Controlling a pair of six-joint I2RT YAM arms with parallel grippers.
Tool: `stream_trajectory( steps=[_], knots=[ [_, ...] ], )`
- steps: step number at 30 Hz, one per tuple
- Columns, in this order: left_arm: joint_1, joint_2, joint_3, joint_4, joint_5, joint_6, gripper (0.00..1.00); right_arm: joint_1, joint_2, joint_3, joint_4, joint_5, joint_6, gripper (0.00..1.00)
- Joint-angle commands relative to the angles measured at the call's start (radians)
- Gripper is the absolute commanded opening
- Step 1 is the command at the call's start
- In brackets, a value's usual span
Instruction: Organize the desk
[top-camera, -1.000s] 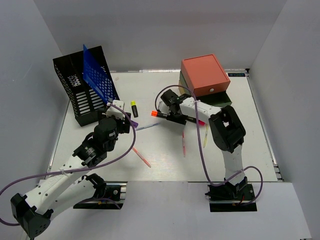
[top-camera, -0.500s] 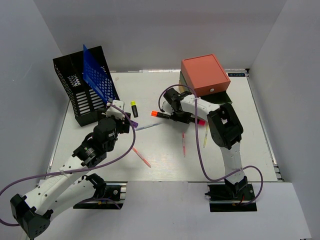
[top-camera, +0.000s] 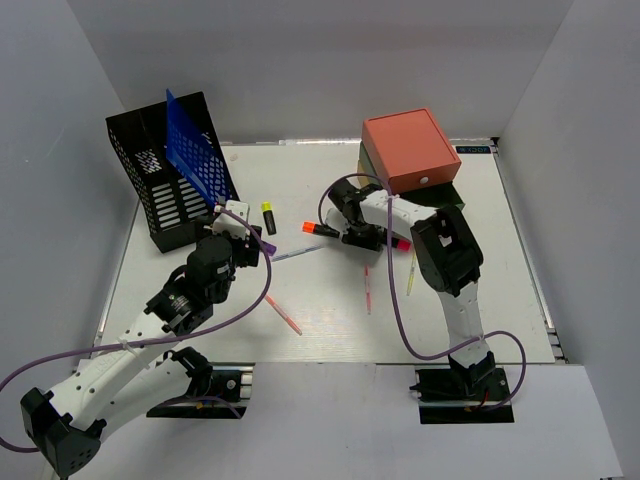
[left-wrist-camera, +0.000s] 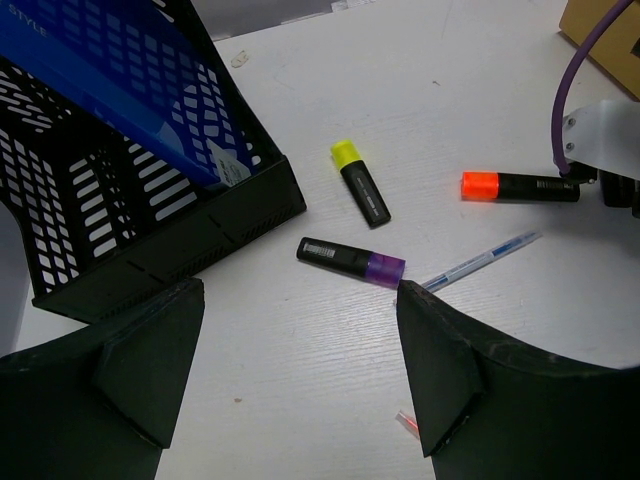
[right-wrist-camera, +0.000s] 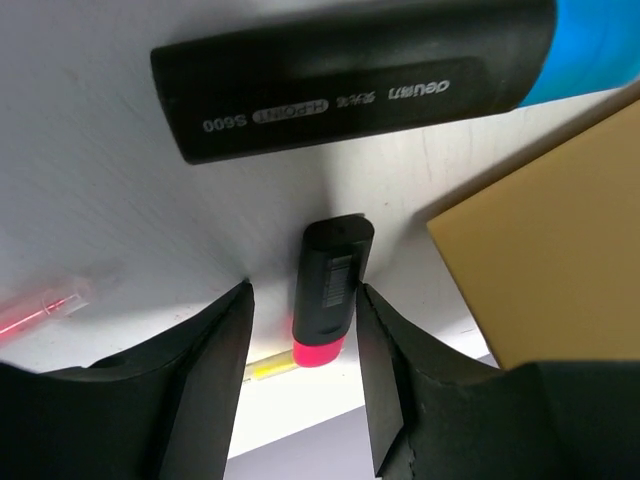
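Note:
The white desk (top-camera: 330, 320) holds scattered highlighters and pens. My right gripper (top-camera: 372, 238) is low over the desk beside the drawer box. In the right wrist view it (right-wrist-camera: 305, 295) is open, with its fingers either side of a black pink-capped highlighter (right-wrist-camera: 330, 290) lying on the desk. A black blue-capped highlighter (right-wrist-camera: 350, 80) lies just beyond. My left gripper (left-wrist-camera: 300, 300) is open and empty above the desk, near a purple-capped highlighter (left-wrist-camera: 350, 262). A yellow-capped highlighter (left-wrist-camera: 360, 182), an orange-capped highlighter (left-wrist-camera: 520, 186) and a blue pen (left-wrist-camera: 480, 260) lie further out.
A black mesh file rack (top-camera: 160, 200) with a blue folder (top-camera: 195, 155) stands at the back left. The orange-topped drawer box (top-camera: 410, 150) stands at the back right. Two pink pens (top-camera: 283, 314) (top-camera: 367, 287) and a yellow pen (top-camera: 410, 272) lie mid-desk.
My right gripper has shifted slightly right toward the drawer box, away from the orange-capped highlighter. The left arm has not moved.

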Motion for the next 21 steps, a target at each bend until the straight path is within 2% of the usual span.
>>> stream_trajectory(
  steps=[1,13,17,21],
  knots=[
    [0.003,-0.017,-0.015,0.015,0.002,0.008,0.87,-0.009,0.024,0.017,-0.049,-0.054,-0.006,0.51],
    [0.003,-0.019,-0.019,0.021,0.0,0.013,0.87,0.003,0.004,0.001,-0.131,-0.242,-0.008,0.44],
    [0.003,-0.02,-0.021,0.023,0.0,0.014,0.87,0.002,0.0,-0.012,-0.123,-0.244,-0.006,0.45],
    [0.003,-0.022,-0.022,0.024,0.0,0.016,0.87,-0.001,-0.008,-0.034,-0.097,-0.216,-0.012,0.51]
  ],
)
